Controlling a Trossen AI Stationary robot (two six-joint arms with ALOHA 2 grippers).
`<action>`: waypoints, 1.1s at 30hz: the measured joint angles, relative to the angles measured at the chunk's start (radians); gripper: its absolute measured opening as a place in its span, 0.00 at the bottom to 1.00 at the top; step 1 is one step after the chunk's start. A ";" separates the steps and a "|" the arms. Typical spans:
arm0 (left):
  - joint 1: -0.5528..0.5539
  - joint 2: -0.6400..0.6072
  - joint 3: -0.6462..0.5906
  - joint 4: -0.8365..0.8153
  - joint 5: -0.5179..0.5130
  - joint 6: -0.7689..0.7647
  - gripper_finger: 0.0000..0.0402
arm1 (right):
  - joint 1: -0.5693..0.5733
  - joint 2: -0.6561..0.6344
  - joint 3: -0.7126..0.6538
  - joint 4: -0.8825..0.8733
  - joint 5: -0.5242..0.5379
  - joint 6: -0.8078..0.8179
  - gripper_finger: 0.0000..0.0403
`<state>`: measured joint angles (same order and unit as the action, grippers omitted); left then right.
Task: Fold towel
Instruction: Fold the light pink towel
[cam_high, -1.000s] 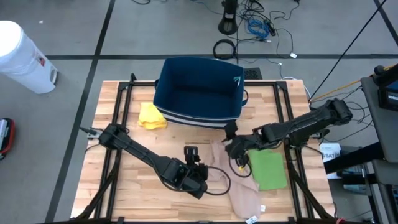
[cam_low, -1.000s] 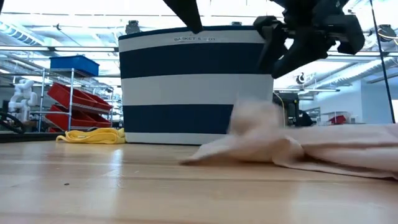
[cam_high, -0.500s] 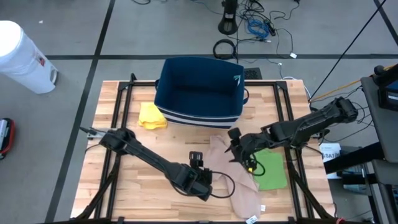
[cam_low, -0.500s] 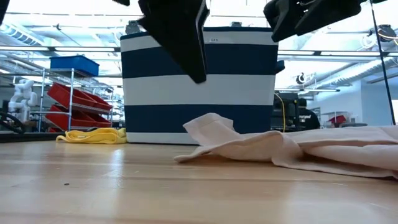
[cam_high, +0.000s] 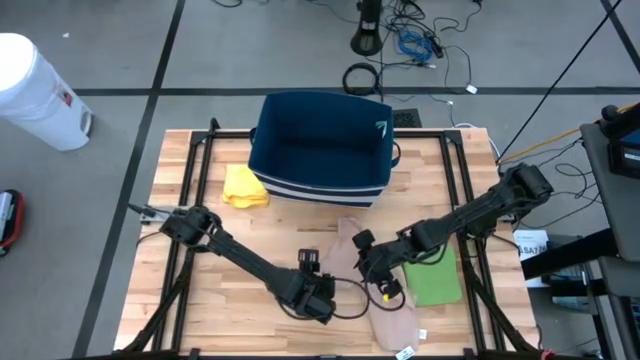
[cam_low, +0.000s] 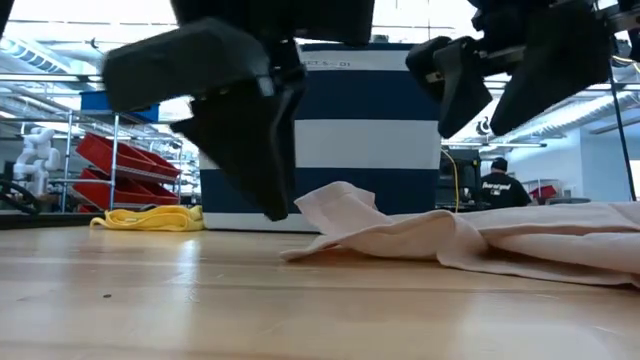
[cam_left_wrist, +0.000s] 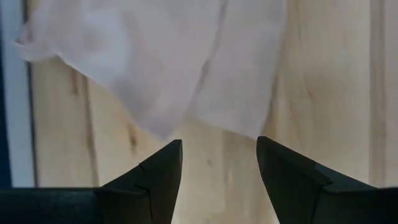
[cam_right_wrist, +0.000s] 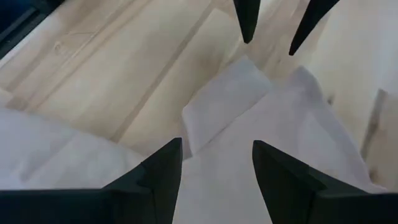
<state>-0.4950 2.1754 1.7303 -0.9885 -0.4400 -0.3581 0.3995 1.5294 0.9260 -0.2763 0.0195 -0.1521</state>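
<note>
Both grippers hang over the crumpled towel (cam_high: 375, 285) with their fingers spread and nothing between them. A second ago the right gripper (cam_high: 365, 255) sat farther back, close to the basket (cam_high: 320, 148), with a fold of cloth blurred beneath it in the low view; since then it has moved nearer and lower, and the cloth now lies still on the table (cam_high: 200, 290). I judge the towel has been let go and no fold is made yet, so a fresh grasp is needed. The left gripper (cam_high: 312, 285) has come down well and sits just left of the towel's edge. The towel lies near the middle, stretching toward the near edge, with its raised corner between the two grippers and a green cloth (cam_high: 432, 275) just to its right.
</note>
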 joint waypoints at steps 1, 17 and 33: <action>-0.007 0.000 -0.009 0.011 0.000 0.000 0.53 | 0.002 0.012 0.000 0.015 0.000 0.001 0.45; -0.050 -0.006 -0.172 0.297 -0.009 0.008 0.53 | -0.025 0.134 0.000 0.253 -0.024 -0.017 0.45; -0.034 -0.004 -0.205 0.343 -0.073 0.008 0.42 | -0.125 0.158 0.000 0.375 -0.024 -0.064 0.45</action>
<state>-0.5286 2.1717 1.5248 -0.6456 -0.5131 -0.3505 0.2748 1.6874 0.9257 0.0985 -0.0041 -0.2160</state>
